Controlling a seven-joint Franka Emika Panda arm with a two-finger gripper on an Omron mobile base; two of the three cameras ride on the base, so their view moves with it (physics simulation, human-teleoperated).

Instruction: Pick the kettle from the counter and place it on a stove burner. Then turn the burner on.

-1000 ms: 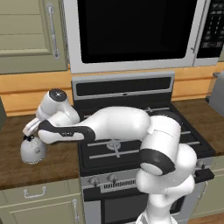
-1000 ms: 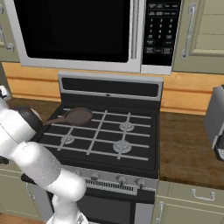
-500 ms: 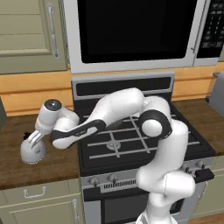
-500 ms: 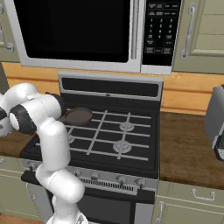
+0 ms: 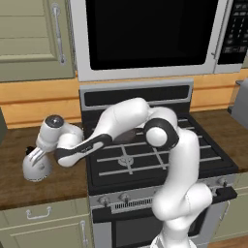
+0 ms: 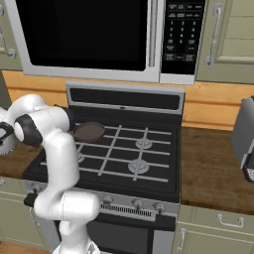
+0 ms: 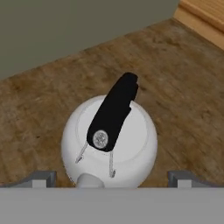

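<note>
The whitish-silver kettle [image 5: 36, 167] stands upright on the dark wood counter [image 5: 29, 191], left of the stove. In the hand view the kettle [image 7: 131, 144] lies straight below, its black handle [image 7: 114, 114] running across the dome. My gripper [image 7: 111, 178] hovers over it, open, with one fingertip [image 7: 43, 177] on each side and nothing between them. From the left base camera the gripper [image 5: 33, 155] hangs just above the kettle's top. A stove burner [image 6: 135, 166] sits under grey grate bars on the black cooktop.
A flat brown frying pan [image 6: 88, 132] rests on the rear left burner. Stove knobs [image 5: 125, 197] line the front panel. A grey toaster [image 6: 245, 139] stands on the right counter. The microwave [image 5: 145, 34] hangs above the stove, and the orange-wood backsplash [image 7: 205, 17] is close behind the kettle.
The arm has refolded, with its elbow swung up and back over the cooktop, while the hand stays above the kettle. The kettle has not moved and the jaws stay open.
</note>
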